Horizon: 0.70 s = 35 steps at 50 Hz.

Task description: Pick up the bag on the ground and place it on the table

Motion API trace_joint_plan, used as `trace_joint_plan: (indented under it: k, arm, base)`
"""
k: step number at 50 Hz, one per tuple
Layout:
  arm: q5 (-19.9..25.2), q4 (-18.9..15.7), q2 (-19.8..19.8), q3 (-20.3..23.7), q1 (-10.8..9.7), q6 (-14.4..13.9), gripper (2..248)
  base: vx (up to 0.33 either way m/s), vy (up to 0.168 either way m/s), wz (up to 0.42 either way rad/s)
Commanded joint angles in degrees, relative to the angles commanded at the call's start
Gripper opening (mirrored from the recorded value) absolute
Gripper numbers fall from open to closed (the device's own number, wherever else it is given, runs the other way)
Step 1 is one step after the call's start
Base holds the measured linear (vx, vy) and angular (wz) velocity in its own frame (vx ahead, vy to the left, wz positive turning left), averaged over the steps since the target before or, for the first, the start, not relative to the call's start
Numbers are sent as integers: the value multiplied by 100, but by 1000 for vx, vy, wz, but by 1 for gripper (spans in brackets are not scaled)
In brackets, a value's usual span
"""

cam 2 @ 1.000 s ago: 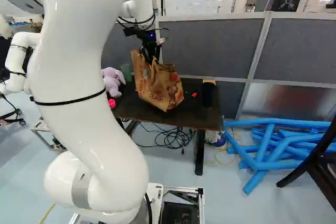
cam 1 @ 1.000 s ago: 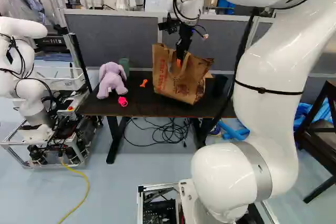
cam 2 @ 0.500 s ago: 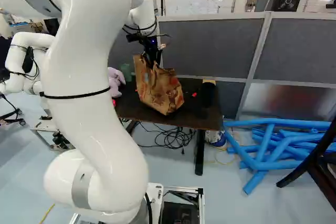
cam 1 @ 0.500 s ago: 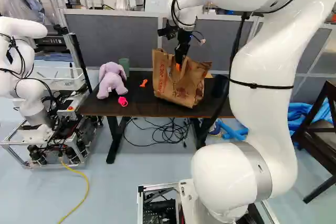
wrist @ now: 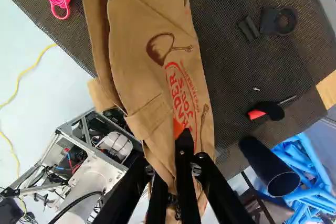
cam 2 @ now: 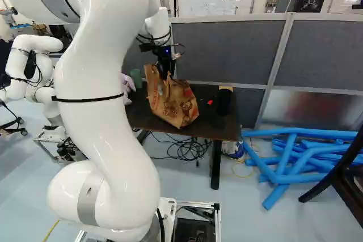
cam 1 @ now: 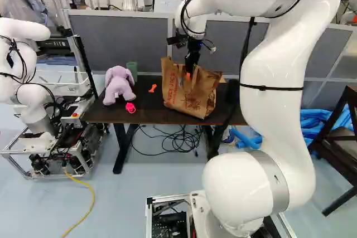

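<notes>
My gripper is over the table, at the top of the brown paper bag. In the wrist view the gripper is shut on the bag, with its upper part pinched at the fingertips and an orange pad showing. The right base view has the bag leaning, its lower corner low over the tabletop; whether all of its bottom rests there I cannot tell.
A purple plush toy, a pink ring and a green cup stand beside the bag. A black cylinder is across from them. Grey partitions rise behind; another robot stands left.
The gripper and bag have shifted almost straight down, the bag moving along with the fingers. My arm has swung leftward in the left base view. The base has stayed put.
</notes>
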Motion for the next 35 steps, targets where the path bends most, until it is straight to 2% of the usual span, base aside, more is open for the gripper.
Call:
trace_joint_plan:
  k: [15,16,20,21,25,26,30,31,35]
  arm:
    - [0,0,-7,-1,0,0,23]
    - [0,0,-7,-1,0,0,50]
    - [0,0,-7,-1,0,0,50]
    - [0,0,-7,-1,0,0,84]
    - [0,0,-7,-1,0,0,84]
    - [0,0,-7,-1,0,0,118]
    - [0,0,-7,-1,0,0,118]
    - [0,0,-7,-1,0,0,154]
    - [0,0,-7,-1,0,0,154]
  base:
    - [0,0,0]
    - [0,0,0]
    - [0,0,0]
    - [0,0,0]
    - [0,0,0]
    - [0,0,0]
    - [0,0,0]
    - [0,0,0]
    - [0,0,0]
